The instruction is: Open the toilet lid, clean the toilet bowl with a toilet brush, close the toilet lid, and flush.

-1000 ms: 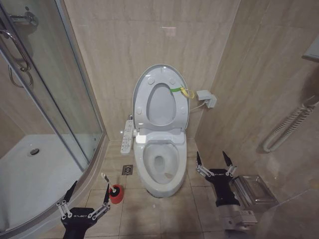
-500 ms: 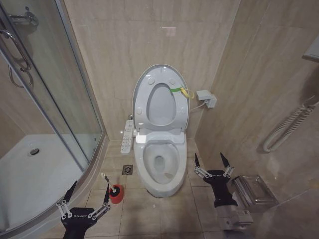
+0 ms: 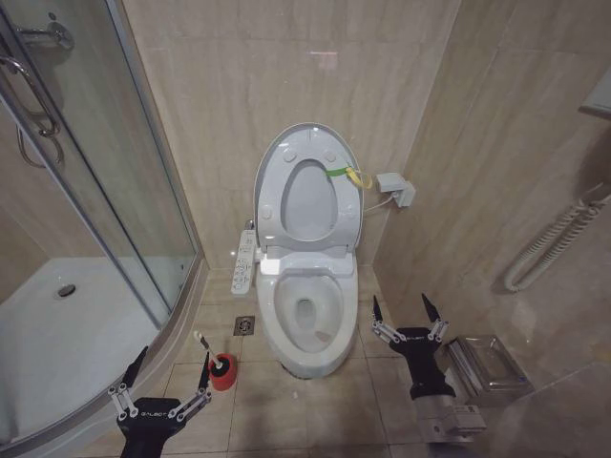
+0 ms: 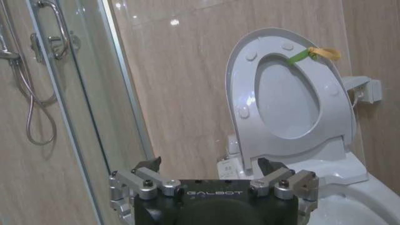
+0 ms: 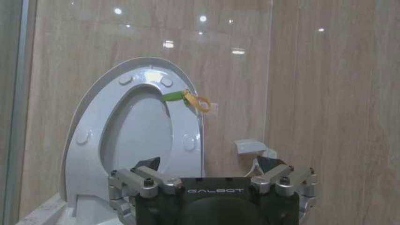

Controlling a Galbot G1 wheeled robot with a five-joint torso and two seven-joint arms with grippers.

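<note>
A beige-tiled bathroom, glass shower enclosure at the robot's left. The toilet lid (image 3: pixel 307 191) already stands raised against the back wall, so fetching the toilet brush (image 3: pixel 204 347) looks like the step in hand. It stands in its red holder (image 3: pixel 222 372) on the floor just left of the toilet bowl (image 3: pixel 305 315), handle tilting up and toward the shower. The left gripper (image 3: pixel 163 370), spread wide, hovers beside it; closing on the thin handle near its top would lift it cleanly. The right gripper (image 3: pixel 403 309), also wide, waits right of the bowl.
</note>
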